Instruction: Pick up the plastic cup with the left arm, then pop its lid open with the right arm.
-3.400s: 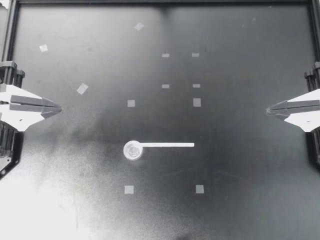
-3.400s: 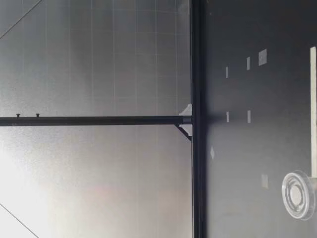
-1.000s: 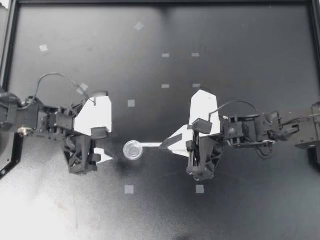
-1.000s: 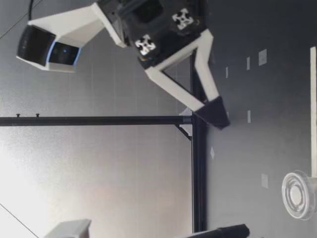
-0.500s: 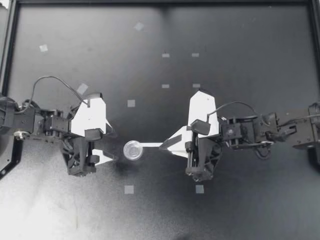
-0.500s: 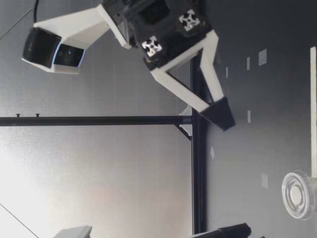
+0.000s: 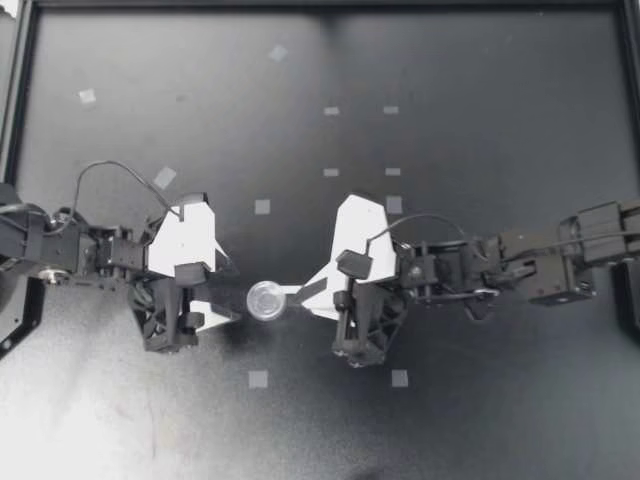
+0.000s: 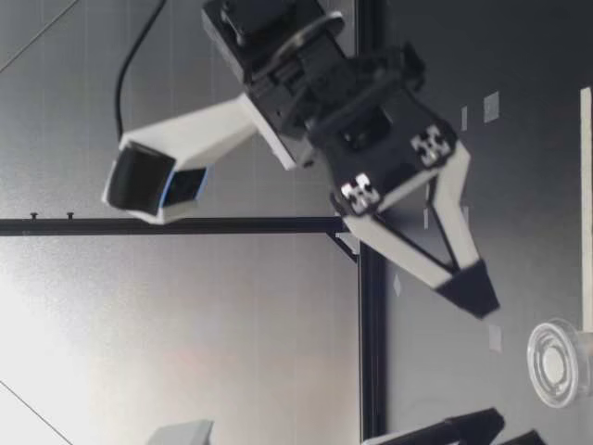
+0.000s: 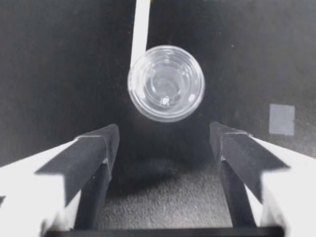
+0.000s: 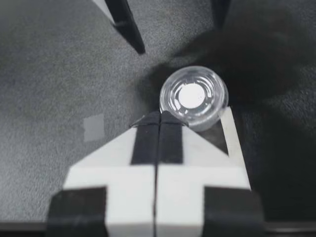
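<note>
A small clear round cup [image 7: 266, 299] stands on the black table at the end of a white strip [image 7: 291, 291]. My left gripper [image 7: 229, 291] is open just beside the cup, on the side away from the strip. In the left wrist view the cup [image 9: 166, 83] sits a little ahead of the gripper [image 9: 165, 143], apart from both fingers [image 9: 96, 148]. My right gripper [image 7: 300, 290] is shut and empty, its tip over the strip next to the cup. In the right wrist view its tip [image 10: 159, 118] is at the cup's rim [image 10: 193, 98]; whether they touch I cannot tell.
Small grey tape squares [image 7: 258, 379] dot the table [image 7: 480, 100]; one lies beside the left gripper's finger [image 9: 282, 119]. A black frame [image 7: 320, 4] borders the table. In the low view my right gripper [image 8: 473, 292] hangs above the table, close to the cup [image 8: 559, 363].
My right gripper has moved along the strip toward the cup and come down lower. My left gripper has edged slightly closer to the cup. The cup has not moved.
</note>
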